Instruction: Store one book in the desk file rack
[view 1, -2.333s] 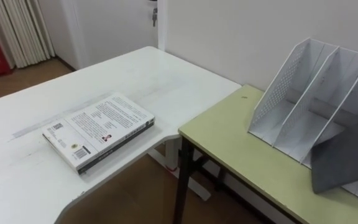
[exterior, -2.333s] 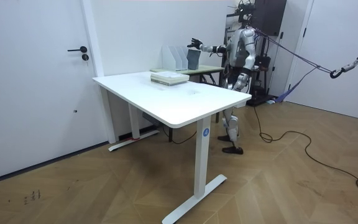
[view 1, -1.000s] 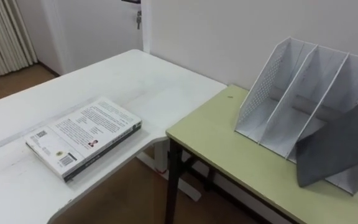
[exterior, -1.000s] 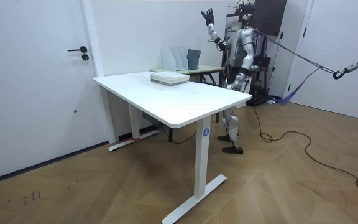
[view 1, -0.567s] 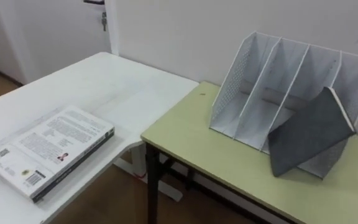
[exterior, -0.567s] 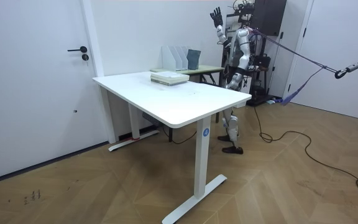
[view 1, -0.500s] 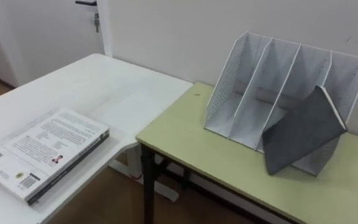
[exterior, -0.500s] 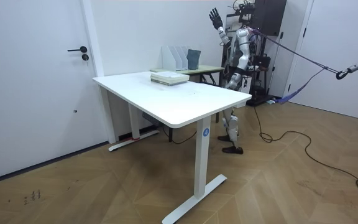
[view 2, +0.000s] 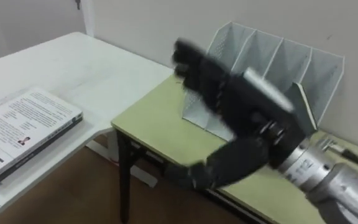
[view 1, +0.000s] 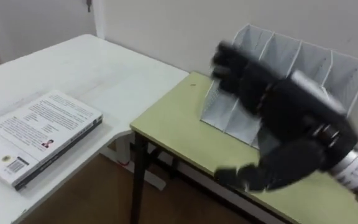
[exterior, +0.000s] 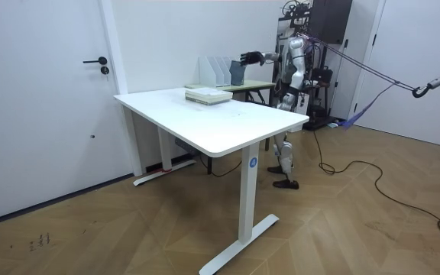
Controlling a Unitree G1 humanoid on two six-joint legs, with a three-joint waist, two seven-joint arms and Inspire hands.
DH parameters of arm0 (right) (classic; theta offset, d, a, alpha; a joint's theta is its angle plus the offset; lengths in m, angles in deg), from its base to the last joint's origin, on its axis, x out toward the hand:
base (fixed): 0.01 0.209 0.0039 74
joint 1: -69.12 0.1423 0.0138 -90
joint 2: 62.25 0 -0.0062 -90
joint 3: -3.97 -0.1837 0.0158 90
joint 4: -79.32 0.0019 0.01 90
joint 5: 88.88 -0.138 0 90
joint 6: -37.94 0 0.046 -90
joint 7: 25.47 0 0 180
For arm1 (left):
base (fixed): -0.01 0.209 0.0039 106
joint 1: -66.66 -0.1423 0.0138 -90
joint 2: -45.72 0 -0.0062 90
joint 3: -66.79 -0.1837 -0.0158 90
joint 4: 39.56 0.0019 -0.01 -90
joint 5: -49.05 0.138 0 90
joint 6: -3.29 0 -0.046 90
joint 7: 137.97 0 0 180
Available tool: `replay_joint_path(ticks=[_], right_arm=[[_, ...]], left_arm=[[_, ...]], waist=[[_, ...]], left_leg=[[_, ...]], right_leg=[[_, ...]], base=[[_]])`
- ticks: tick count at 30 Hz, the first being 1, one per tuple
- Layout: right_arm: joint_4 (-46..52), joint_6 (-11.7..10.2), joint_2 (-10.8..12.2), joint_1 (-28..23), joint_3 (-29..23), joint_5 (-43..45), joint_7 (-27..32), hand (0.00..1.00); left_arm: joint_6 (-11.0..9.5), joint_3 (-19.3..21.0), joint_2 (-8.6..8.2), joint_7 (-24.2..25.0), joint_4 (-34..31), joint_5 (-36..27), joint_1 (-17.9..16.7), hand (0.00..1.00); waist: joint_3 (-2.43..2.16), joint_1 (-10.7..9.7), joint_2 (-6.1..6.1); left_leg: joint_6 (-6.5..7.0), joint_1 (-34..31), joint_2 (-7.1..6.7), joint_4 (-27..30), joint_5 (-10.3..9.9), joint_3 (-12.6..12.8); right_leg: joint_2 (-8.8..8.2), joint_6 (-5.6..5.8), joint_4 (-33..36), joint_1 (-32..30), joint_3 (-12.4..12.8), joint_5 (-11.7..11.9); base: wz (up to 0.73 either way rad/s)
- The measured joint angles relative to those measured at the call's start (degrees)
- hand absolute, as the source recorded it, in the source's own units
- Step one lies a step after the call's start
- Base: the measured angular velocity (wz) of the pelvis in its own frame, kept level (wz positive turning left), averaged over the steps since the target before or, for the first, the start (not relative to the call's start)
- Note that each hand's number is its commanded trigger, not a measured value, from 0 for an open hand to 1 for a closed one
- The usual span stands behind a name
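Observation:
A white wire file rack stands on the green table by the wall. A grey book leans tilted in the rack's rightmost slot, mostly hidden behind my hand. My right hand stretches out in front of the rack, open, thumb spread low, holding nothing. The room view shows that hand level with the top of the rack, just above the grey book. A white book lies flat on the white desk to the left. My left hand stays low by my body.
The white desk meets the green table at a corner, with a gap of floor below. A wall runs right behind the rack. I stand at the green table's end, next to a dark cabinet. A door is at the room view's left.
My right arm has swung to reach out in front of the rack, entering the eye views. The camera has shifted right. The grey book stays in the rack.

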Motion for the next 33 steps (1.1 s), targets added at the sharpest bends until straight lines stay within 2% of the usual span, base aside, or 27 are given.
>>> replay_joint_path(ticks=[1,5,6,9,10,12,14,16,17,20,22,25,26,27,29,31,33], right_arm=[[-1.99,0.39,-0.07,-1.17,1.5,2.77,-2.81,0.0],[-12.16,1.59,0.01,-5.03,7.14,13.42,-7.57,0.0],[-15.23,1.87,0.41,-6.55,8.32,17.69,-8.66,0.0],[-26.01,1.84,0.57,-8.88,11.27,26.62,-9.84,0.0],[-30.91,1.83,1.01,-9.46,11.64,29.76,-9.53,0.0],[-38.18,1.83,2.45,-9.67,10.16,34.51,-8.61,0.0],[-43.48,1.66,3.63,-9.57,8.22,35.9,-6.03,0.0],[-50.24,0.36,6.37,-9.17,6.67,35.81,-3.48,0.0],[-52.08,-0.03,6.96,-9.0,6.33,35.7,-2.77,0.0],[-61.7,-1.66,10.38,-7.99,3.46,35.26,2.24,0.0],[-69.13,-2.87,13.1,-8.02,-0.7,35.15,7.41,0.0],[-76.25,-3.84,14.16,-8.07,-3.14,33.36,14.07,0.0],[-77.43,-3.92,14.19,-8.06,-3.24,33.3,15.76,0.0],[-80.83,-3.92,14.2,-8.11,-2.68,34.28,19.65,0.0],[-85.64,-2.04,15.33,-8.8,-2.09,38.29,24.18,0.0],[-88.91,0.28,18.66,-11.17,-2.19,41.07,27.37,0.0],[-91.53,1.23,21.58,-12.54,-2.18,40.95,28.69,0.0]], left_arm=[[0.51,-0.94,0.12,0.37,0.79,0.24,1.01,0.0],[0.96,-3.59,0.25,0.47,1.19,0.49,2.79,0.0],[1.0,-4.44,0.19,0.46,1.37,0.16,2.86,0.0],[1.15,-7.03,0.14,0.45,1.47,-0.81,2.91,0.0],[1.15,-7.55,0.08,0.42,1.68,-0.76,2.89,0.0],[0.97,-7.54,0.02,0.42,1.73,-0.81,2.18,0.0],[0.85,-7.54,0.11,0.4,1.73,-0.76,1.82,0.0],[0.44,-7.48,-0.12,-0.34,1.7,-0.74,1.84,0.0],[0.43,-7.48,-0.35,-0.6,1.84,-0.73,2.04,0.0],[0.36,-5.94,-2.33,-2.41,3.42,0.72,2.1,0.0],[0.31,-2.55,-4.2,-4.13,3.9,2.57,1.29,0.0],[0.05,0.38,-5.71,-6.46,3.9,3.59,-0.02,0.0],[-0.12,0.68,-6.08,-6.99,4.07,4.03,-0.18,0.0],[-0.2,1.26,-6.92,-8.16,4.81,4.97,0.02,0.0],[-0.28,2.54,-8.22,-9.81,5.13,6.9,0.4,0.0],[-0.53,4.68,-9.4,-11.58,5.91,9.22,0.0,0.0],[-0.56,5.87,-10.03,-13.13,6.84,9.54,-0.01,0.0]], waist=[[0.15,0.81,0.23],[0.57,2.64,1.02],[0.82,3.11,1.54],[0.64,2.82,2.96],[0.42,3.01,3.44],[0.2,2.85,3.79],[-0.08,2.67,3.74],[-0.21,2.67,3.46],[-0.24,2.69,3.4],[-0.3,2.97,3.55],[-0.32,3.02,3.83],[-0.59,2.76,5.0],[-0.52,2.69,5.27],[-0.27,2.65,5.75],[-0.25,2.53,6.78],[-0.28,2.3,7.53],[-0.26,1.41,7.59]], left_leg=[[0.0,0.06,-0.09,-0.01,0.0,-0.23],[0.11,-0.13,-0.19,0.03,-0.06,-0.3],[0.14,-0.24,-0.21,0.05,-0.08,-0.29],[0.2,-0.79,-0.2,0.21,-0.11,-0.38],[0.19,-0.94,-0.2,0.39,-0.1,-0.46],[0.1,-1.11,-0.23,0.56,-0.05,-0.53],[-0.04,-1.1,-0.24,0.64,0.04,-0.87],[-0.34,-0.48,-0.43,0.54,0.21,-0.8],[-0.36,-0.38,-0.42,0.59,0.23,-0.91],[-0.51,0.52,-0.3,0.56,0.16,-1.53],[-0.5,0.74,-0.34,0.45,0.17,-1.75],[-0.5,1.45,-0.38,-0.2,0.17,-1.64],[-0.48,1.49,-0.41,-0.3,0.18,-1.66],[-0.47,1.77,-0.44,-0.49,0.19,-1.75],[-0.47,2.58,-0.43,-1.02,0.19,-1.79],[-0.51,3.5,-0.27,-1.25,0.2,-1.83],[-0.56,4.17,-0.24,-1.29,0.21,-1.77]], right_leg=[[-0.16,0.0,-0.01,0.14,-0.16,0.0],[-0.42,0.03,-0.05,0.45,-0.78,-0.01],[-0.5,0.04,-0.05,0.44,-1.03,-0.01],[-0.74,0.06,0.03,0.33,-1.8,-0.03],[-0.73,0.05,0.04,0.23,-1.77,-0.04],[-0.74,-0.1,0.11,0.09,-1.72,-0.17],[-0.71,-0.21,0.05,0.24,-1.85,-0.24],[-0.54,-0.46,-0.16,0.62,-1.91,-0.4],[-0.54,-0.48,-0.21,0.73,-2.15,-0.41],[-0.28,-0.46,-1.46,2.31,-2.48,-0.21],[0.16,-0.33,-2.01,3.21,-2.37,-0.03],[0.15,-0.27,-2.14,3.45,-2.83,-0.09],[0.14,-0.26,-2.24,3.64,-2.83,-0.1],[0.19,-0.18,-2.64,4.3,-2.74,-0.06],[0.22,0.02,-2.91,5.19,-2.68,-0.34],[0.05,-0.12,-2.78,5.55,-3.22,-0.88],[-0.18,-0.26,-2.47,5.87,-3.25,-1.69]], base=[[0.05],[0.05],[0.06],[0.09],[0.05],[0.0],[0.04],[0.03],[0.11],[0.11],[0.1],[0.0],[0.05],[0.1],[0.12],[0.06],[0.02]])
